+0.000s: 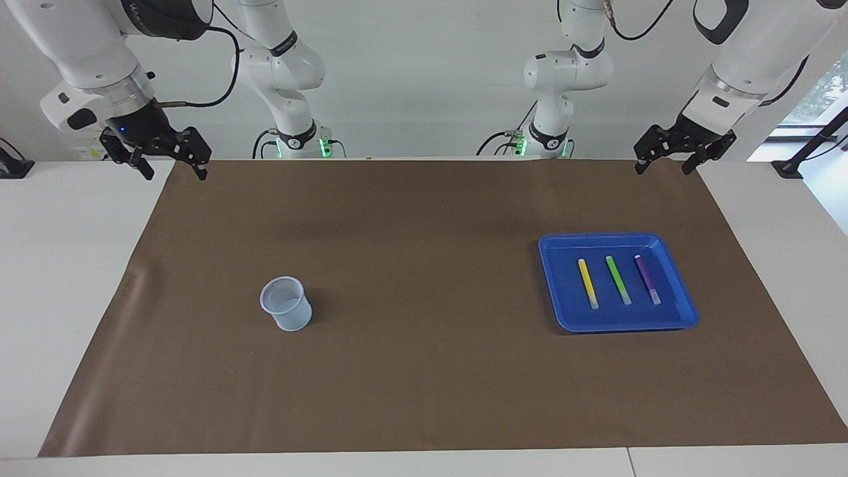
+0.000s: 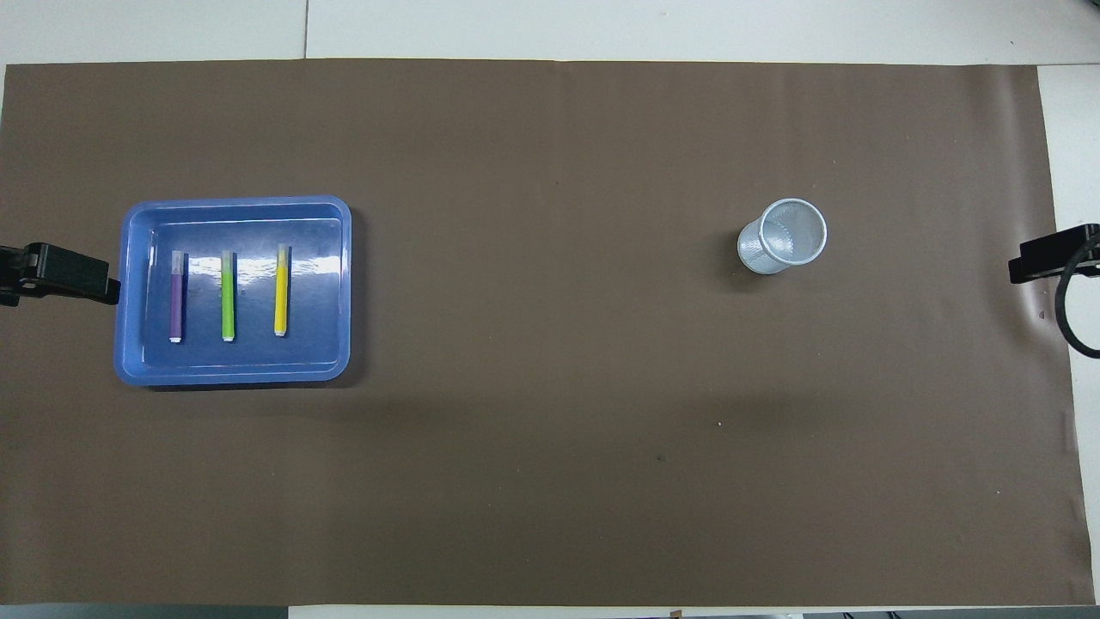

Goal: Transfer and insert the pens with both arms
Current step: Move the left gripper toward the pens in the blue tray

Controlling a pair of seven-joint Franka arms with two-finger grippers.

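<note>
The fingers of both grippers stand wide apart and hold nothing. The left gripper hangs in the air over the edge of the brown mat at the left arm's end of the bench, about midway along that edge. The right gripper hangs likewise over the mat's edge at the right arm's end. Both arms wait, raised clear of everything on the bench. In the overhead view only a black part of each shows: the left gripper at one edge, just beside the tray, and the right gripper at the other edge.

A blue tray lies on the mat toward the left arm's end. Three pens lie flat inside it, side by side, parallel and apart from one another. The yellow pen is the one toward the middle of the bench, the green pen lies between the other two, and the purple pen is nearest the left arm's end. Each has its pale end pointing away from the robots.

A pale mesh cup stands upright on the mat toward the right arm's end, well apart from the tray. Its mouth is open upward.
</note>
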